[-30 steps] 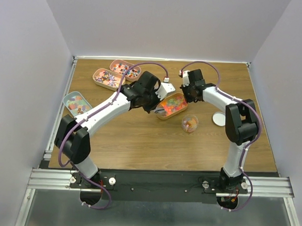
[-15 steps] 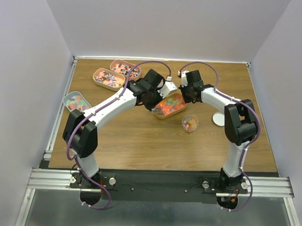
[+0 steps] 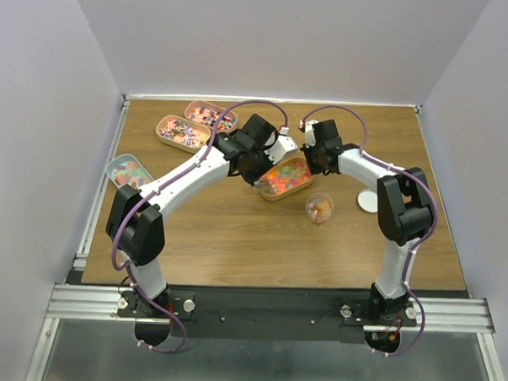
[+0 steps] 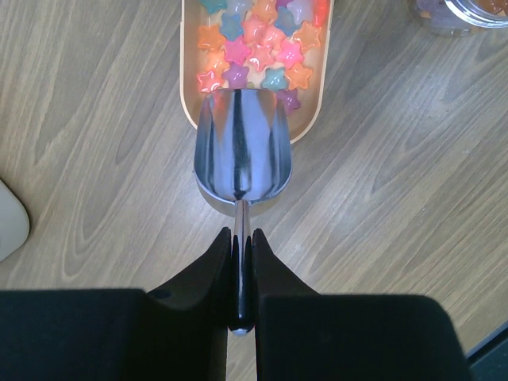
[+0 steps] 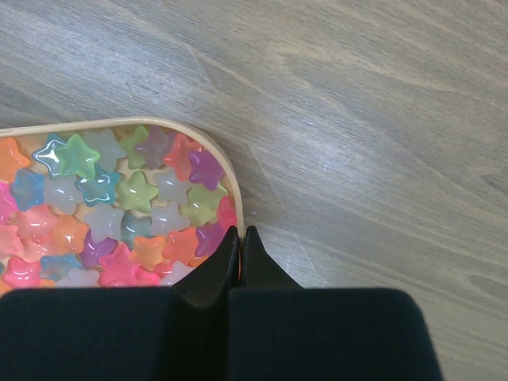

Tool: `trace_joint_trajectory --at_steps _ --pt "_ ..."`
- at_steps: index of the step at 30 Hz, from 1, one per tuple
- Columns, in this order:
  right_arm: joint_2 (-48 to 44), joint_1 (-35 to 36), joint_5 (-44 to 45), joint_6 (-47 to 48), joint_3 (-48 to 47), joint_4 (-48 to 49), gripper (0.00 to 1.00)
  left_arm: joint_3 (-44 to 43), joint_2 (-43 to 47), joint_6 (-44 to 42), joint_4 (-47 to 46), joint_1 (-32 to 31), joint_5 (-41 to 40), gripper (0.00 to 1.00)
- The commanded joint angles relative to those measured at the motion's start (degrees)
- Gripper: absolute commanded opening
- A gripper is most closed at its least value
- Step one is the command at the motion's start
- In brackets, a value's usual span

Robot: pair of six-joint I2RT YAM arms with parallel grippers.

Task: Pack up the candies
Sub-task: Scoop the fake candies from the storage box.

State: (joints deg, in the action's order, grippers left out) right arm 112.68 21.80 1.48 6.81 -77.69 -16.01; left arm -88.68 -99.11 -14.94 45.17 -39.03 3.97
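left gripper [image 4: 240, 242] is clamping an empty scoop [image 4: 242, 151] at the tin [image 4: 188, 95], right gripper [image 5: 240, 240] is pinching its rim; candies [image 4: 254, 48] seemingly awaiting scooping.

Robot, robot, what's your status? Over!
Left hand shut on empty scoop. Right hand shut on tin. Star candies in tin, none scooped. Nothing blocking.

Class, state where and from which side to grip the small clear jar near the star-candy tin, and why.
Grip the jar across its round wall, coming down from above: it seems to stand upright, apart from the tin, both flanks free.
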Motion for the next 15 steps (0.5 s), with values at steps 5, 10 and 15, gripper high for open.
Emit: trace_joint_trajectory --at_steps 5,10,15 --pt "-1.15 0.87 1.60 -0.57 0.96 2.47 0.01 -2.37 -4.68 -0.35 0.71 -0.44 -0.80 0.00" --pt "-0.98 0.96 0.72 -0.83 1.05 2.83 0.01 -4.13 -6.27 -0.62 -0.16 -0.61 -0.37 0.00" --pt "-0.97 1.05 -0.07 -1.01 1.22 3.00 0.01 -4.83 -8.82 -0.88 -2.09 -0.70 0.95 0.00"
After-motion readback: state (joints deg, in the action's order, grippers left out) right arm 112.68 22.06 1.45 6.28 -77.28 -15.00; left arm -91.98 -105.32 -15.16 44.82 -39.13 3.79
